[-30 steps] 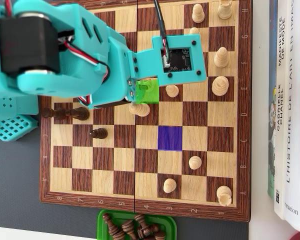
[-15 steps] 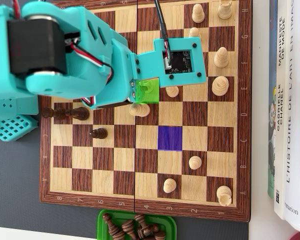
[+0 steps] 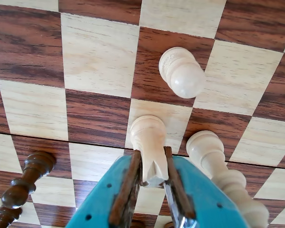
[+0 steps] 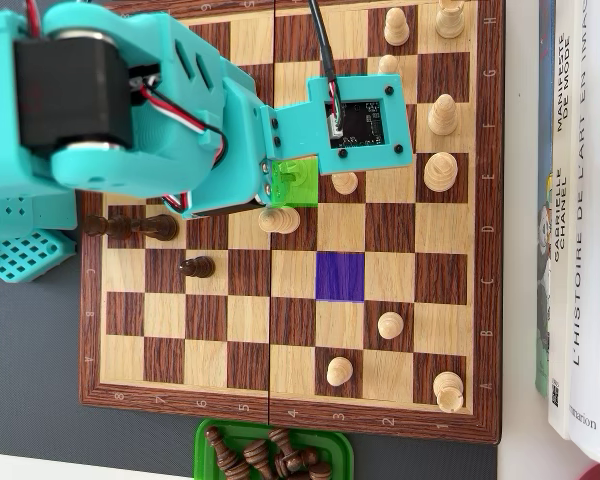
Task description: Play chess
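Observation:
In the wrist view my teal gripper [image 3: 152, 157] comes in from the bottom edge. Its brown pads [image 3: 128, 185] are shut on the top of a light wooden chess piece [image 3: 149, 142], which stands over a light square of the chessboard [image 3: 99, 57]. A taller light piece [image 3: 213, 161] stands just to its right, close to the right finger. A light pawn [image 3: 183, 73] is further ahead on a dark square. In the overhead view the teal arm [image 4: 180, 110] covers the gripper. The held light piece [image 4: 278, 219] shows on a green-marked square [image 4: 300, 185]. A purple-marked square [image 4: 340, 277] lies lower right.
A dark piece [image 3: 23, 185] stands at the lower left of the wrist view. In the overhead view, dark pieces [image 4: 130, 227] and a dark pawn [image 4: 197, 267] stand left. Light pieces [image 4: 440, 172] line the right side. A green tray [image 4: 205, 440] holds dark pieces. Books [image 4: 580, 220] lie to the right.
In the overhead view the arm's upper body has shifted slightly to the right since a second ago. The gripper and the light piece stay in about the same place.

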`<act>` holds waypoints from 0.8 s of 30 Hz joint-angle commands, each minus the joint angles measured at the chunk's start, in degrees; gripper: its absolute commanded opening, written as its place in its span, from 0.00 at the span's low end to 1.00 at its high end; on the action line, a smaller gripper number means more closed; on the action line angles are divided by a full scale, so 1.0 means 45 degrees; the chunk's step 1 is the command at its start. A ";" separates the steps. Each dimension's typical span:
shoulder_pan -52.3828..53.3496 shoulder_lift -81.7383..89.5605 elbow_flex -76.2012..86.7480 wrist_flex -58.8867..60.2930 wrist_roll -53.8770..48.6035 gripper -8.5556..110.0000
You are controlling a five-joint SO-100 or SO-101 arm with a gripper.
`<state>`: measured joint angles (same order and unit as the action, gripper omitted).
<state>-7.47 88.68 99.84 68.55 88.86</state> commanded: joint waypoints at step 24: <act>-0.0215 0.0234 -0.0469 -0.0117 0.0059 0.16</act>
<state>-8.61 88.68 99.84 68.55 88.86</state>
